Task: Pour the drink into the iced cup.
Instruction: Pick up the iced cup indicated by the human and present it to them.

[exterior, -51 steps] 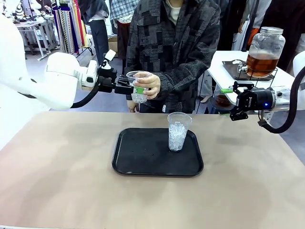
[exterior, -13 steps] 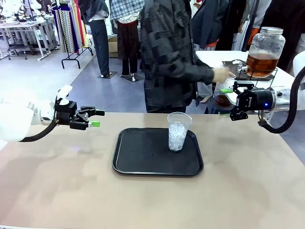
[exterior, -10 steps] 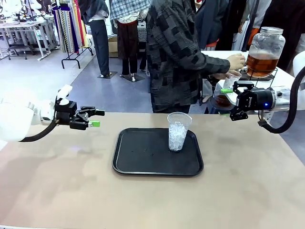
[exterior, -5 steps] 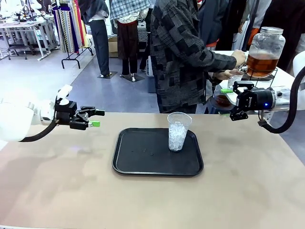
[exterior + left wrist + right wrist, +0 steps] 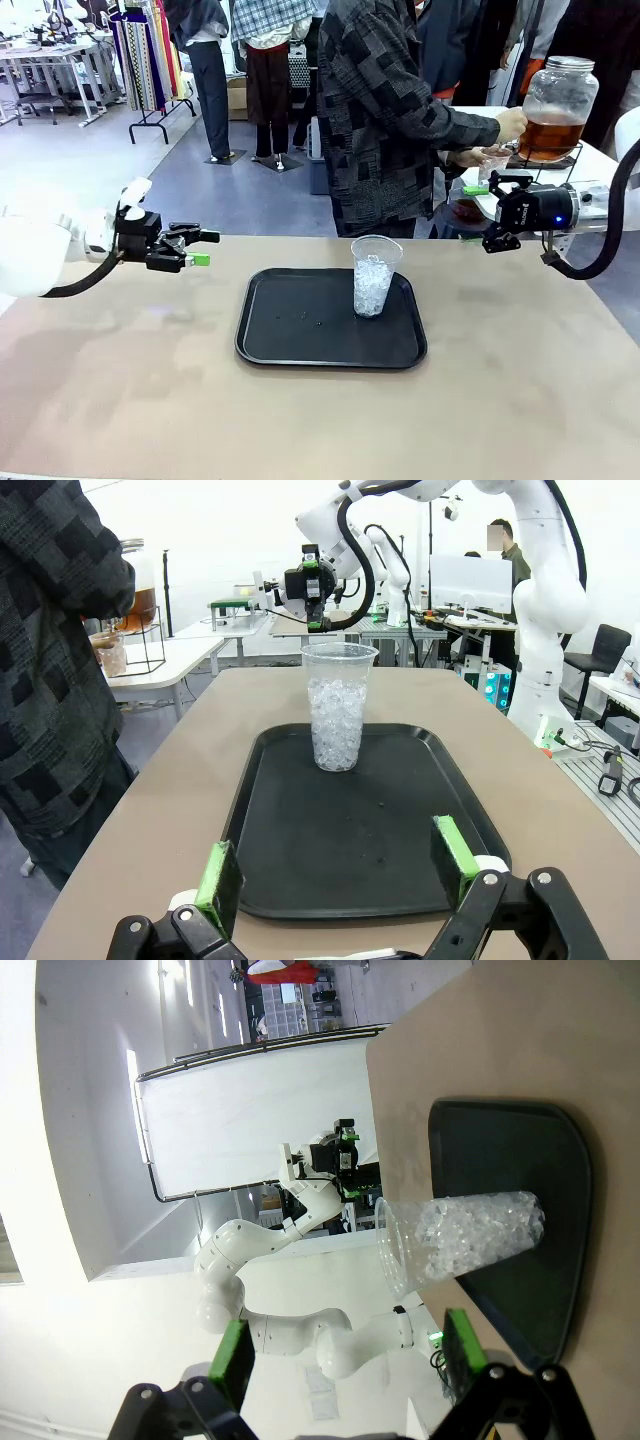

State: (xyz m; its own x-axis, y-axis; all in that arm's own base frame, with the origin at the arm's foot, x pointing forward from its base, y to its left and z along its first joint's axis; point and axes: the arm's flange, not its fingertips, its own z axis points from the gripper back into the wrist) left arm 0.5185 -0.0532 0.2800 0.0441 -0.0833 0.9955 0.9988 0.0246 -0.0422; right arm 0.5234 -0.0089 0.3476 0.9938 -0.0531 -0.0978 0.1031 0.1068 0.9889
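The drink (image 5: 548, 135) is amber liquid in a large glass jar with a lid, on a side table at the far right. A person (image 5: 390, 110) stands beside it with one hand at the jar and the other holding a clear cup (image 5: 488, 165) under it. An iced cup (image 5: 372, 277) stands upright on the black tray (image 5: 300, 330). The iced cup (image 5: 338, 708) and the tray (image 5: 340, 850) lie ahead of my left gripper (image 5: 338, 865). In the rolled right wrist view the iced cup (image 5: 460, 1235) appears sideways. My left gripper (image 5: 203, 249) is open and empty left of the tray. My right gripper (image 5: 487, 212) is open and empty at the right.
The tan table (image 5: 130, 400) stretches bare around the tray. The white side table (image 5: 465, 140) carries the jar on a wire stand. Clothes racks (image 5: 150, 50) and dressed mannequins stand behind. In the left wrist view the person's sleeve (image 5: 50, 680) is at the left.
The person has leaned further right and brought the cup up under the jar, one hand at the spigot. My left arm has moved back and down and its gripper has opened wider; my right arm has stayed still with an open gripper.
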